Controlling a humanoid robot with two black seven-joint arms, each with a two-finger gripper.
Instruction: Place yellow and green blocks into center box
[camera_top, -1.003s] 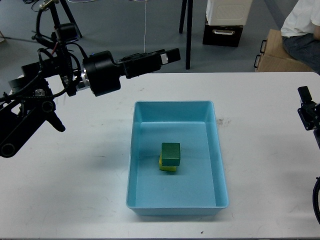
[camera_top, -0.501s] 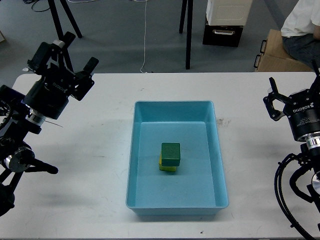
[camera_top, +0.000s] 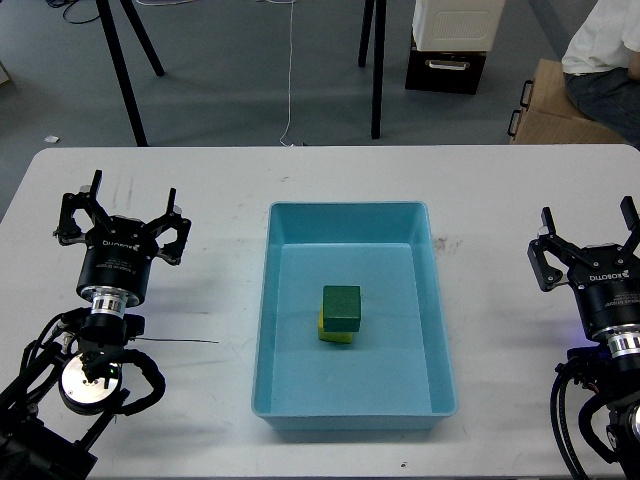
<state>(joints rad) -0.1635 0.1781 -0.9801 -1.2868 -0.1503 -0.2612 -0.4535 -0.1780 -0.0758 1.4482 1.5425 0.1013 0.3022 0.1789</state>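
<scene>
A green block (camera_top: 341, 305) sits on top of a yellow block (camera_top: 331, 331) inside the light blue box (camera_top: 280, 300) at the table's center. Only a yellow edge shows under the green block. My left gripper (camera_top: 122, 210) is open and empty, pointing level toward the far edge over the table's left side, well apart from the box. My right gripper (camera_top: 587, 235) is open and empty, pointing level toward the far edge over the table's right side, also apart from the box.
The white table (camera_top: 200, 400) carries only the box. Behind its far edge are black stand legs (camera_top: 376, 70), a black and white case (camera_top: 452, 40), a cardboard box (camera_top: 555, 105) and a seated person (camera_top: 605, 50) at far right.
My left arm swung back from reaching over the far table edge and came down on the left. My right arm came into view and settled on the right. The blocks have not moved.
</scene>
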